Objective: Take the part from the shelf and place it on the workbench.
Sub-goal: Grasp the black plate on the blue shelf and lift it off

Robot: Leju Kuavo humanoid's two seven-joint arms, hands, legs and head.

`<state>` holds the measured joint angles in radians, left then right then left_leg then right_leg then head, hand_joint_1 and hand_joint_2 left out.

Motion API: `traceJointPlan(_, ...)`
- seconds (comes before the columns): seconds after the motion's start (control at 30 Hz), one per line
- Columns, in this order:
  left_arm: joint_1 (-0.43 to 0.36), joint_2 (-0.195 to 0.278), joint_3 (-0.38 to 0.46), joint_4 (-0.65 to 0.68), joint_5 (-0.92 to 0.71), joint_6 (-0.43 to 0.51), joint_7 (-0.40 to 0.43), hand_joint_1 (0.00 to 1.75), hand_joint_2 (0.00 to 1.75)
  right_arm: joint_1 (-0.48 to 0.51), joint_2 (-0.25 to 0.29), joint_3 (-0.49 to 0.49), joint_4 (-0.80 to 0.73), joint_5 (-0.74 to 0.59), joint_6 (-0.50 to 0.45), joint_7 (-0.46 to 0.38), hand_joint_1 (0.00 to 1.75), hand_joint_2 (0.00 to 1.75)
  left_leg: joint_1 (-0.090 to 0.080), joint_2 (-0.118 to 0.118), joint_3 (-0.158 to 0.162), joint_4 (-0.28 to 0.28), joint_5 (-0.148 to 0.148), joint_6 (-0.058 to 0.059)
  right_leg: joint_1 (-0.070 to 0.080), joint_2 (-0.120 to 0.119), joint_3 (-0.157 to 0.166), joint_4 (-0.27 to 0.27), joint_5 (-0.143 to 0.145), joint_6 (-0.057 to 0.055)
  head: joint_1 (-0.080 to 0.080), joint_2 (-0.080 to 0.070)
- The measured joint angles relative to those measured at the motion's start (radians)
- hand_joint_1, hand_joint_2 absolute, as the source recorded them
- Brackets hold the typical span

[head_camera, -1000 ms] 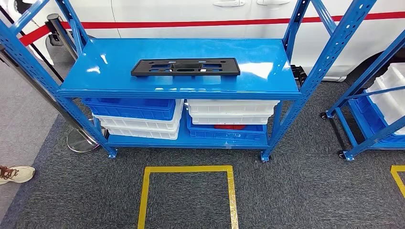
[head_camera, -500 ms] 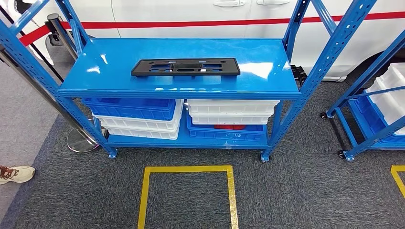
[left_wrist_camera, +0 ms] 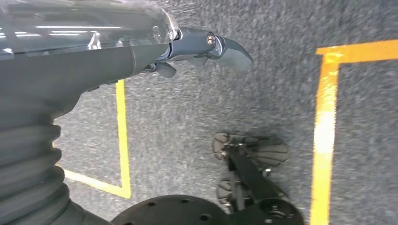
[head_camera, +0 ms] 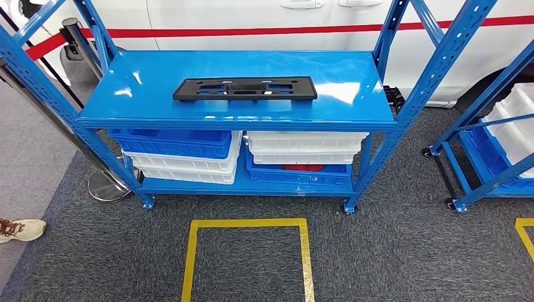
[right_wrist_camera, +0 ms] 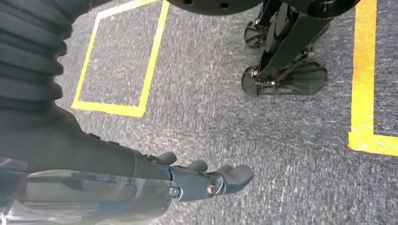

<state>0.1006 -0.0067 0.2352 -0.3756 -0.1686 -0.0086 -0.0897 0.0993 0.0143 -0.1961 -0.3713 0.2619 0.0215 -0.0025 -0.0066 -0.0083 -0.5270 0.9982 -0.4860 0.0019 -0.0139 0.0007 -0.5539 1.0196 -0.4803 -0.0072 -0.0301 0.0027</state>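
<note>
A flat black part (head_camera: 244,88), long and with cut-outs, lies across the middle of the blue shelf's top board (head_camera: 157,69) in the head view. My left hand (left_wrist_camera: 197,49) hangs over grey carpet in the left wrist view, fingers apart and holding nothing. In the right wrist view my right hand (right_wrist_camera: 206,178) also hangs above the carpet, fingers stretched out and empty. Both hands are far below the shelf top.
Blue and white bins (head_camera: 182,154) fill the shelf's lower level. A second blue rack (head_camera: 497,145) stands at the right. A yellow taped square (head_camera: 245,251) marks the carpet before the shelf. A stanchion base (head_camera: 110,185) and a person's shoe (head_camera: 22,228) are at left. A white car (head_camera: 252,19) is behind.
</note>
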Motion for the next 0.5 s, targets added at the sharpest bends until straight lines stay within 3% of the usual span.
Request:
traceJointPlan(0.07, -0.008, -0.001, 0.041, 0.001, -0.029, -0.004, -0.016, 0.0, 1.75, -0.008, 0.002, -0.035, 0.006, 0.046, 0.006, -0.001, 0.0, 1.75, 0.0, 0.0, 0.0, 0.0, 0.0, 0.0, 0.0, 0.0, 0.0, 0.0, 0.0, 0.0, 0.0, 0.0)
traceJointPlan(0.2, -0.023, -0.002, 0.124, 0.006, -0.086, -0.006, -0.046, 0.0, 0.0, -0.025, 0.007, -0.106, 0.019, 0.138, 0.014, -0.006, 0.0, 0.0, 0.0, 0.0, 0.0, 0.0, 0.0, 0.0, 0.0, 0.0, 0.0, 0.0, 0.0, 0.0, 0.0, 0.0)
traceJointPlan(0.5, -0.061, -0.01, 0.316, 0.03, -0.205, -0.014, -0.118, 0.0, 0.0, -0.073, 0.029, -0.267, 0.05, 0.324, 0.048, -0.055, 0.0, 0.0, 0.0, 0.0, 0.0, 0.0, 0.0, 0.0, 0.0, 0.0, 0.0, 0.0, 0.0, 0.0, 0.0, 0.0)
